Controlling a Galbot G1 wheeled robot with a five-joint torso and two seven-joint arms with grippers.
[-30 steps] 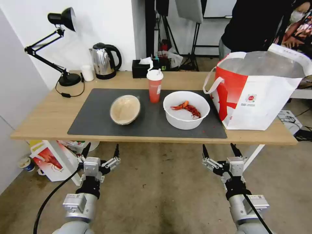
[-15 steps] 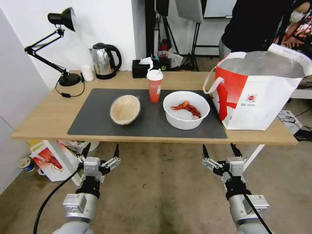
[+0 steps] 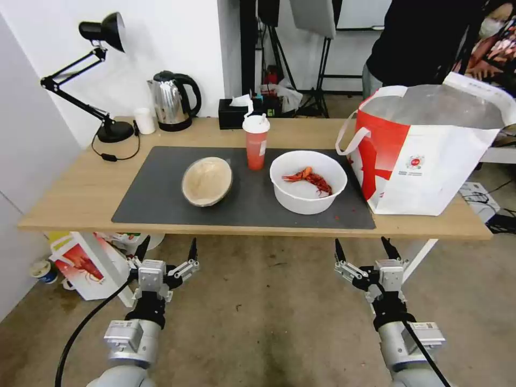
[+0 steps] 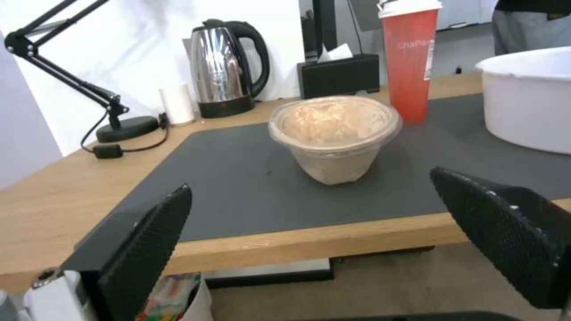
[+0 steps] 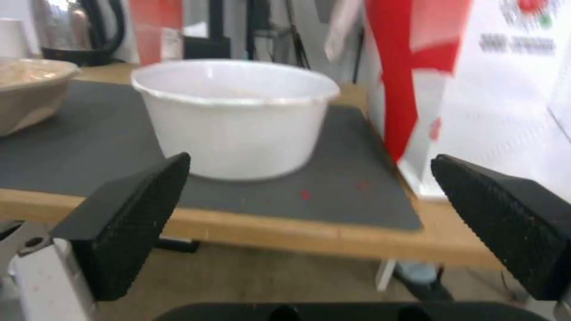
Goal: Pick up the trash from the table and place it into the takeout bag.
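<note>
**Trash on the mat, both grippers low**

I see the beige bowl (image 3: 207, 181), cup (image 3: 256, 141) and white bowl (image 3: 308, 181) on the mat (image 3: 156, 199), the bag (image 3: 424, 150) just right on the surface (image 3: 70, 199). My left gripper (image 3: 166, 250) and right gripper (image 3: 364, 250) hang below its front edge, fingers apart, empty.

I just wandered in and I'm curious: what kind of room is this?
Probably a lab or studio staged as a desk: a light-wood table with a desk lamp and kettle, and stands on bare concrete behind.
</note>
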